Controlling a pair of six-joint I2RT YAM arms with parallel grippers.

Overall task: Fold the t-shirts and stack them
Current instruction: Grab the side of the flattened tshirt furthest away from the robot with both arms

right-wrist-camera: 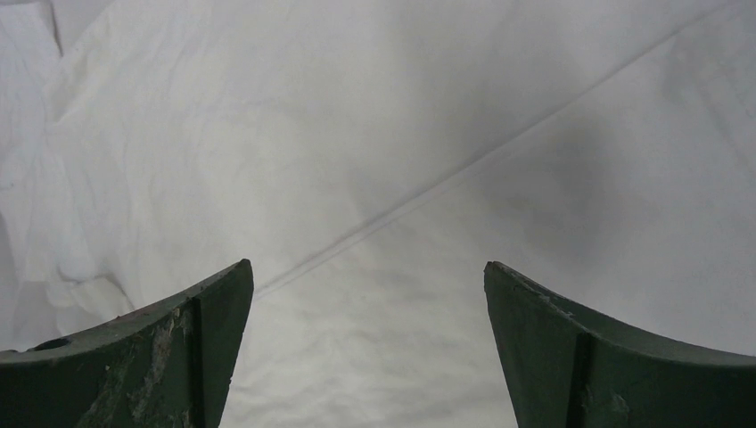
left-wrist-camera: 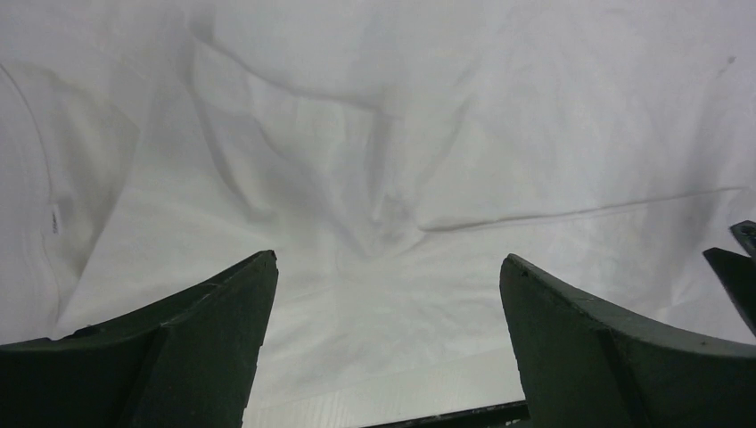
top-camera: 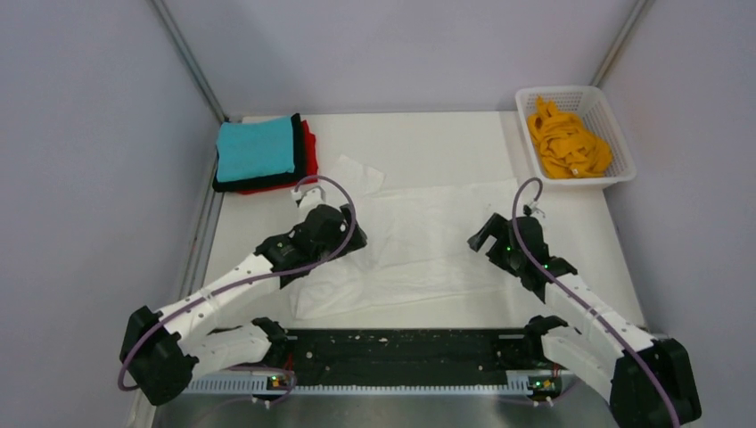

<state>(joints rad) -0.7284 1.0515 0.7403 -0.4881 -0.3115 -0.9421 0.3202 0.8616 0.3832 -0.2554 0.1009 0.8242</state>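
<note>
White t-shirt (top-camera: 428, 236): we find it spread over the middle of the table (top-camera: 428, 138). It is wrinkled, with one sleeve reaching toward the far left. Its near-left part lies bunched in soft folds.
Left gripper (top-camera: 355, 242): it hangs over the left part of the white t-shirt, pointing down at it. In the left wrist view the jaws stand wide apart with only cloth beneath them, and nothing is held. The tips do not touch the cloth.
Left wrist detail: we note several creases running together just ahead of the jaws. A straight hem line crosses to the right, and a small sewn label shows at the far left.
Right gripper (top-camera: 480, 234): it is over the right part of the same shirt, well apart from the left gripper. The jaws are spread wide and grip nothing. Beneath them we see smooth cloth and one long diagonal seam.
Teal t-shirt (top-camera: 256, 149): folded, on top of the stack at the far-left corner of the table.
Black t-shirt (top-camera: 299, 147): folded, directly under the teal one. Its edge shows along the right and near sides.
Red t-shirt (top-camera: 310, 152): bottom of the stack, peeking out on the right and along the near edge.
Orange t-shirt (top-camera: 566, 143): crumpled and unfolded, inside the white lattice basket (top-camera: 557, 90) at the far-right corner.
Black strip (top-camera: 401, 352): it runs along the table's near edge between the arm bases, near the shirt's near hem.
</note>
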